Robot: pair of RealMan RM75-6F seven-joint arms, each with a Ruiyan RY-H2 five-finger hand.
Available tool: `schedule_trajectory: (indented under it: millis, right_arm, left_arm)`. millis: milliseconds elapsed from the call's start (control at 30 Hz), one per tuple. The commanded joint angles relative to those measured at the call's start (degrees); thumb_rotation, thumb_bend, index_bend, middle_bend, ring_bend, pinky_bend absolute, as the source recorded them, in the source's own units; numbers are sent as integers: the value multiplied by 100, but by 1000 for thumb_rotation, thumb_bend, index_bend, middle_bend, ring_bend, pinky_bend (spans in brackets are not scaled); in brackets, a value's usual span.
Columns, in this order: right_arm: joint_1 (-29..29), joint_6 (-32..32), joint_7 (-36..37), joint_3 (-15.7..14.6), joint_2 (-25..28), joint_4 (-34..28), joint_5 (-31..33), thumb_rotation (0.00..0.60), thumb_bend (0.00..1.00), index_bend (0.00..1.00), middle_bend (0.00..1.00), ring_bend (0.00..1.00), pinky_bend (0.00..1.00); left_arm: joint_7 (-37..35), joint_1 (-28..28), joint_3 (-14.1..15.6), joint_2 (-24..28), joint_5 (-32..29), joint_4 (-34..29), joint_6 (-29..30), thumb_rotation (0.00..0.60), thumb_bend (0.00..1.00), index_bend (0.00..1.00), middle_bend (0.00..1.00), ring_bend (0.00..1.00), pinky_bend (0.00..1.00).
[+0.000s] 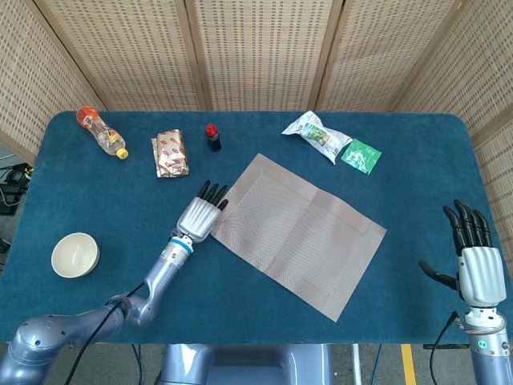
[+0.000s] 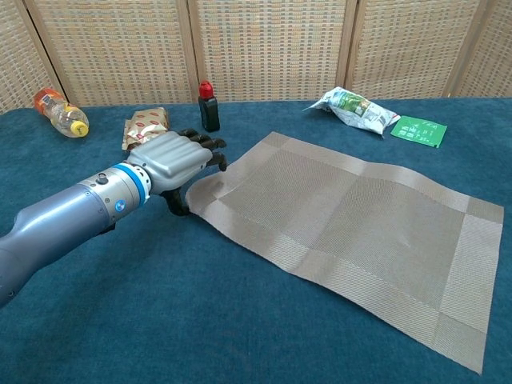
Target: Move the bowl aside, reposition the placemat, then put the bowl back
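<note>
My left hand [image 2: 178, 160] is closing around the lifted left corner of the placemat [image 1: 298, 233], thumb beneath; a thin grip could slip. My right hand [image 1: 478, 273] hovers open. The bowl [image 1: 75, 254] sits well aside.

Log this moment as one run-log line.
stage: placemat reposition | left hand: closing around placemat corner | right hand: open, idle | bowl: set aside, off mat
</note>
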Motion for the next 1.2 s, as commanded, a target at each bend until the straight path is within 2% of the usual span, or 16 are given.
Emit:
schedule_trajectory:
  millis: [33, 467, 733, 967, 1200]
  right_arm:
    - [-2, -7, 8, 4, 4, -2, 5, 600, 157, 21, 0, 0, 0]
    - [-9, -26, 26, -10, 15, -47, -26, 600, 157, 21, 0, 0, 0]
    - [-17, -39, 65, 0, 42, -74, -16, 600, 157, 21, 0, 0, 0]
    - [-19, -59, 66, -14, 51, -92, -33, 600, 157, 21, 0, 0, 0]
    - [-20, -83, 50, -31, 60, -115, -48, 600, 157, 21, 0, 0, 0]
  left_arm:
    - [-387, -27, 100, -139, 314, 206, 210, 600, 316, 226, 0, 0, 0]
    - [-1225, -65, 255, -265, 922, 527, 628, 600, 340, 208, 0, 0, 0]
    - [-1464, -68, 271, -438, 1070, 852, 768, 600, 340, 504, 0, 0, 0]
    - [-1525, -43, 241, -500, 1066, 1014, 766, 600, 344, 552, 0, 0, 0]
    - [-1575, 32, 273, -433, 1085, 986, 763, 600, 521, 581, 0, 0, 0]
